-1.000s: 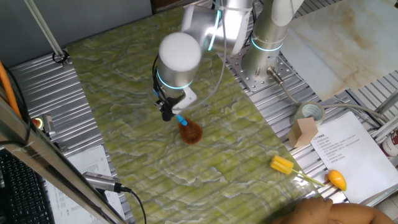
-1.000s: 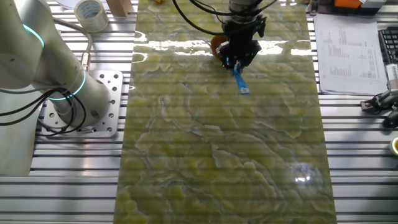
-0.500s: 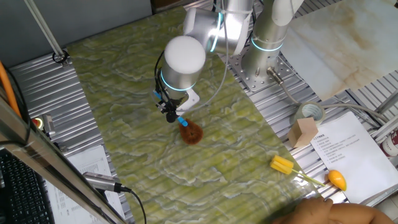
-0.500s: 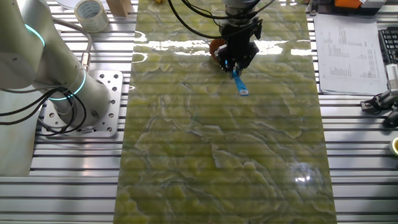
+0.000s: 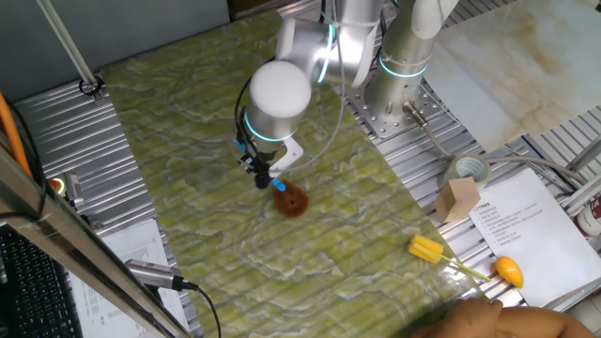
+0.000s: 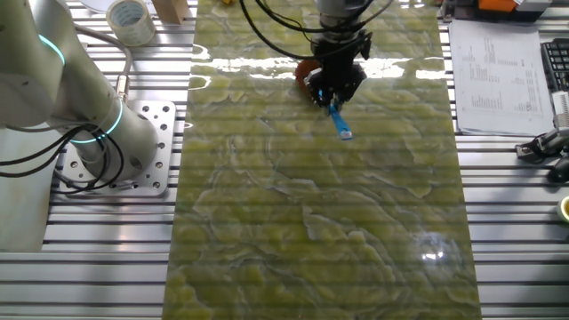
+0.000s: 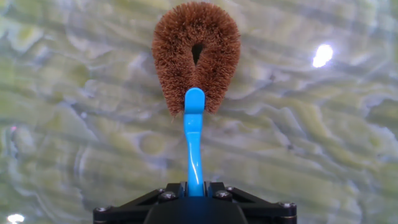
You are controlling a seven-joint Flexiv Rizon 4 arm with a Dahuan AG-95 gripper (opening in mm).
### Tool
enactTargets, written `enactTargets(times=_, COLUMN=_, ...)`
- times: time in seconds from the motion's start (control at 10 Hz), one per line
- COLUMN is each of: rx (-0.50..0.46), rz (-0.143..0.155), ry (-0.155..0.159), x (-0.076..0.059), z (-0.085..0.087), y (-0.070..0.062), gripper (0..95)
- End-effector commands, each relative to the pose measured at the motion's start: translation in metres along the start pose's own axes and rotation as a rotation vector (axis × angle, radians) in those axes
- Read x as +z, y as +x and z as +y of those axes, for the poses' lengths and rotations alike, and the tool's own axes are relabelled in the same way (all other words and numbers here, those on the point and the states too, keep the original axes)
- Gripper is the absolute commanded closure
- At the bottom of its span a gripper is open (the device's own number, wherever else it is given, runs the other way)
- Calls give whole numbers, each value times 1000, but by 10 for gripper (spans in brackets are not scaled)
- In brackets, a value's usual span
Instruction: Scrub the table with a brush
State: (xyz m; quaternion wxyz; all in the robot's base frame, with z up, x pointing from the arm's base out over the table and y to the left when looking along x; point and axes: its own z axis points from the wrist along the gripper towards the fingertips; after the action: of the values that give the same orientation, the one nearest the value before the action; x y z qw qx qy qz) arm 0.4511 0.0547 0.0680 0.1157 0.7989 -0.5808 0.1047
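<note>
Black two-finger gripper point(image 5: 262, 175) was clamped tight on the thin bright-blue handle of the small brush point(image 7: 194, 93), w/ round brown-orange bristle head forward, still being lowered toward the green-yellow marbled bench point(image 5: 169, 141) for scrubbing, approx. mid-surface.

Grey ribbed metal bench point(image 5: 80, 150) under bright overhead light. White marble slab point(image 5: 512, 66) at one corner. Printed paper sheets point(image 6: 498, 67) lie alongside.

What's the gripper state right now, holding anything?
Gripper: closed on the thin bright-blue handle of the small brush with the round brown bristle head, bristles toward the green-yellow marbled table.
</note>
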Motion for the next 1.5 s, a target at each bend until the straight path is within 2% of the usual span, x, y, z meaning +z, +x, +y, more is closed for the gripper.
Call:
enactTargets(times=0.1, rx=-23, rz=7, ry=-13, x=1, z=3, y=-2, gripper=950)
enactTargets(times=0.3, rx=-27, rz=20, ry=-28, x=4, z=9, y=-4, gripper=950)
enactTargets(times=0.7, rx=15, rz=12, ry=-29, x=6, z=9, y=-7, gripper=950)
enactTargets(times=1.1, rx=72, rz=16, ry=-25, x=4, z=3, y=-20, gripper=950)
enactTargets(times=1.5, rx=139, rz=24, ry=-15, x=2, z=-6, y=-20, gripper=950)
